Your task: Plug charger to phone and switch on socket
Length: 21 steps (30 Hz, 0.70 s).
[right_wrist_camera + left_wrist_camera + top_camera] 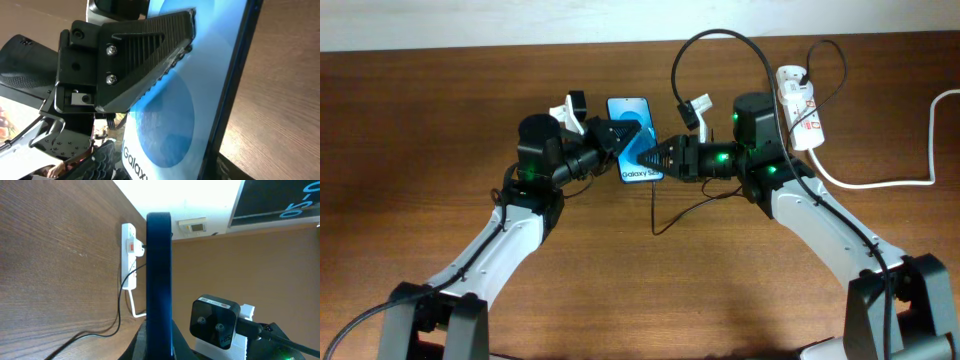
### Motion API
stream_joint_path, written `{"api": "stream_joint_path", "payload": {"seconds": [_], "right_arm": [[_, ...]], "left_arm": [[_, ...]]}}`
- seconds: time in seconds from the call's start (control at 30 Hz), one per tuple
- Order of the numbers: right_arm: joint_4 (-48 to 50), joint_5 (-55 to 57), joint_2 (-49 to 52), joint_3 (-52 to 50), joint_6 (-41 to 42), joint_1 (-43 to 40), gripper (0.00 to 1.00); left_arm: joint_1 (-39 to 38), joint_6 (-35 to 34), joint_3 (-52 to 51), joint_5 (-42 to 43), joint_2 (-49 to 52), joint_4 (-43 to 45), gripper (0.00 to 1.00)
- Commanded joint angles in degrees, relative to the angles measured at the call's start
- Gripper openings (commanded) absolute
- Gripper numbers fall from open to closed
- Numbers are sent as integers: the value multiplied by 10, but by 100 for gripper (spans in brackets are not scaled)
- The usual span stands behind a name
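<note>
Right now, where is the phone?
Overhead, the phone is mid-table, gripped by the left pincer, with the right pincer at its near right corner.

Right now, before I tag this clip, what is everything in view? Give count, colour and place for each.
slim black-framed smartphone with bright blue screen: one, table centre, held screen up between the two grippers.
thin black charger cable: one, loops from the strip side across the table to near the phone's lower end.
white elongated power strip with red rocker switches: one, far right of the table.
thick white lead: one, from the strip toward the right edge.
brown wooden table: one, under everything.
left gripper: one, black, clamped on the phone.
right gripper: one, black, at the phone's lower edge; open or shut cannot be told.
</note>
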Motion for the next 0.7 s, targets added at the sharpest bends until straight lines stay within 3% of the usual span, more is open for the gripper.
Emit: {"api": "stream_joint_path", "payload": {"seconds": [0.0, 0.27, 0.47, 0.57, 0.67], "right_arm": [[-8, 2, 1, 17, -3, -3, 53], [-90, 15, 1, 17, -68, -3, 56], [-141, 96, 2, 17, -124, 13, 67], [-168, 201, 2, 17, -181, 46, 80], [-174, 310, 2, 17, -226, 79, 86]], "left_arm": [[1, 21, -4, -45, -14, 7, 0], [120, 1, -4, -23, -14, 63, 0], [164, 19, -4, 4, -14, 53, 0], [183, 57, -4, 12, -14, 13, 0], [237, 89, -4, 59, -14, -21, 0]]}}
